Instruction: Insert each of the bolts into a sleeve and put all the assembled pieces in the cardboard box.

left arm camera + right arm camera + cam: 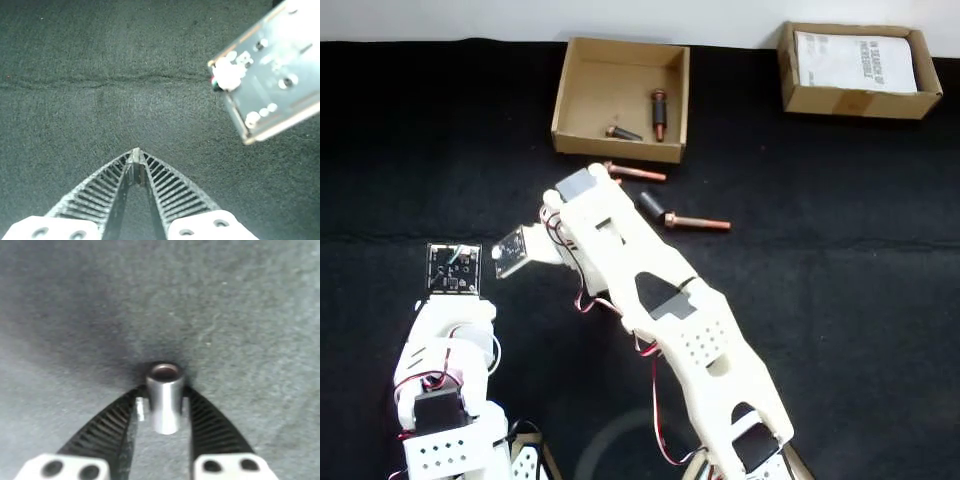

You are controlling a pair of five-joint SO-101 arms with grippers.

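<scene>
My right gripper is closing on a silver sleeve, whose open end faces up toward the camera just above the black cloth. In the high view the right arm stretches toward the cardboard box. A loose copper bolt lies just in front of the box. A bolt with a dark sleeve beside it lies to its right. Two assembled pieces rest inside the box. My left gripper is shut on nothing, low over bare cloth at the near left.
A second cardboard box holding a paper sheet sits at the far right. The right arm's camera board hangs close beside my left gripper. The left arm stands at the table's near left.
</scene>
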